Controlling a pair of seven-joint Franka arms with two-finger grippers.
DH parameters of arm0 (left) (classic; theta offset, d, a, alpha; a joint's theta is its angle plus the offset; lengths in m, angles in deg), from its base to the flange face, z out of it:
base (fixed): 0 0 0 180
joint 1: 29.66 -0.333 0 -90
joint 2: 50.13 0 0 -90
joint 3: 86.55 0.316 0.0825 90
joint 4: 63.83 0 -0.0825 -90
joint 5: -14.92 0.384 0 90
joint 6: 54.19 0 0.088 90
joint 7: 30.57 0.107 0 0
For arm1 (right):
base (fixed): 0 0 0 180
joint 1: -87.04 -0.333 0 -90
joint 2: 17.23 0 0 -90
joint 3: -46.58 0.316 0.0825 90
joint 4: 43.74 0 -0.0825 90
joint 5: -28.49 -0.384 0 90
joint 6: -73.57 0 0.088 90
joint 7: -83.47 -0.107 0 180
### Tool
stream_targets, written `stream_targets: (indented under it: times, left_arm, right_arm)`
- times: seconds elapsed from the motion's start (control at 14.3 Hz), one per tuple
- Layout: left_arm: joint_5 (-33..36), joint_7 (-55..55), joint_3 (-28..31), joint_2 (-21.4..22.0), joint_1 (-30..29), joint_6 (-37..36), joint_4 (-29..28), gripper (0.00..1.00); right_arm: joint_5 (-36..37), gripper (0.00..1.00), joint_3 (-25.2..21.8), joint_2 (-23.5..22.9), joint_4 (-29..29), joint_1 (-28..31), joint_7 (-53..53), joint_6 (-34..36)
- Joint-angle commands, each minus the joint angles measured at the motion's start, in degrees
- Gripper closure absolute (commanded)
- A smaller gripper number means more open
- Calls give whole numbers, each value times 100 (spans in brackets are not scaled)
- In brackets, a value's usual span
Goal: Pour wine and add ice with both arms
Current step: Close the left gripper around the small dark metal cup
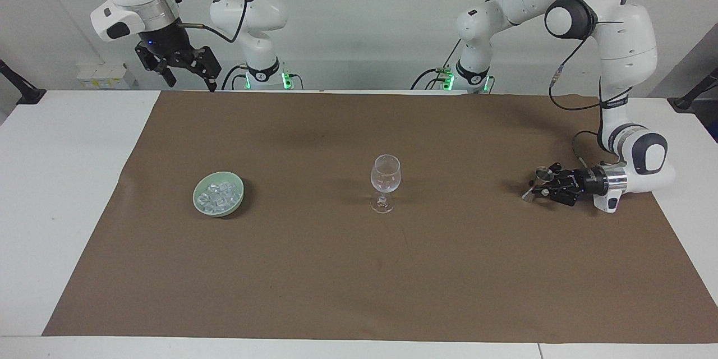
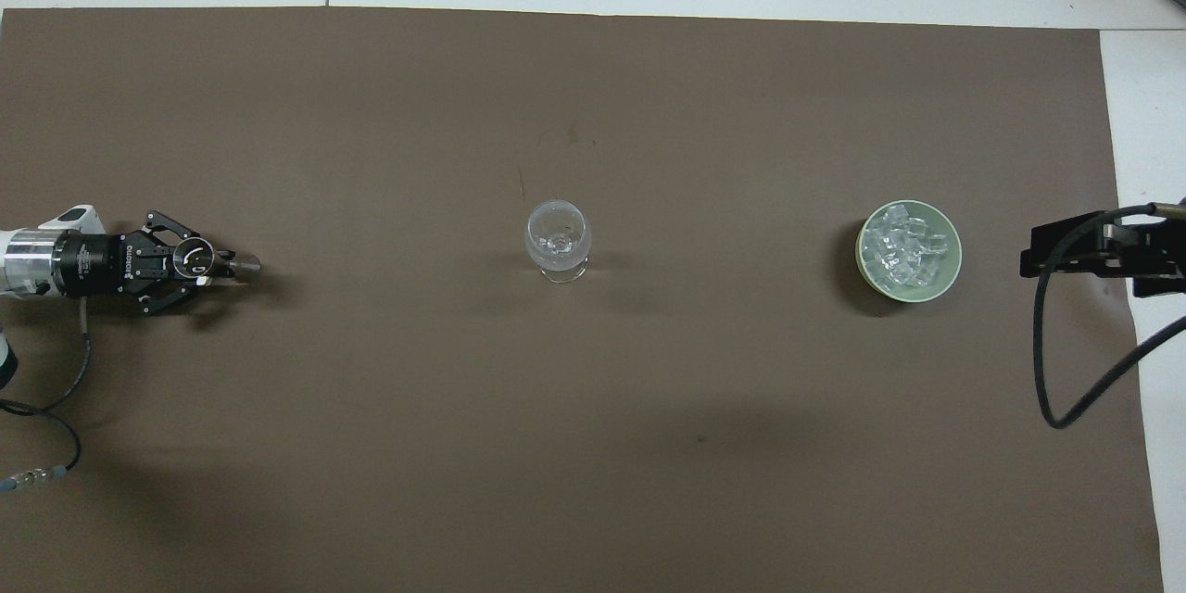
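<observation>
My left gripper point(image 1: 537, 184) point(image 2: 208, 261) lies low and level over the mat at the left arm's end, shut on a small silvery measuring cup point(image 1: 542, 173) point(image 2: 243, 267). No wine shows, and I cannot tell what the cup holds. A clear stemmed glass point(image 1: 386, 176) point(image 2: 557, 239) stands upright mid-mat and looks empty. The ice point(image 1: 220, 195) point(image 2: 903, 246) fills a pale green bowl point(image 1: 196, 197) point(image 2: 954, 264) toward the right arm's end. High over that end's mat edge, my right gripper point(image 1: 190, 79) point(image 2: 1030, 252) waits open, holding nothing.
A brown mat point(image 1: 359, 280) point(image 2: 593, 111) covers most of the white table point(image 1: 56, 179). A black cable point(image 2: 1047, 371) loops down from the right wrist over the mat's edge. Small white boxes point(image 1: 104, 76) sit by the wall.
</observation>
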Motion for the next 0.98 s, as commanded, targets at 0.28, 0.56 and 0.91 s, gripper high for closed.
stream_targets:
  times: [0.28, 0.56, 0.91]
  left_arm:
    - [-203, -122, 6, -31, 11, -23, 65, 100]
    - [-282, -360, 6, -22, 37, -23, 65, 100]
    - [-308, -448, -3, 30, 72, -23, 82, 100]
  right_arm:
    - [-41, 0, -10, 149, -180, -10, -75, -126]
    - [-41, 0, -10, 149, -180, -10, -67, -126]
    - [-41, 0, -10, 149, -180, -10, -67, -126]
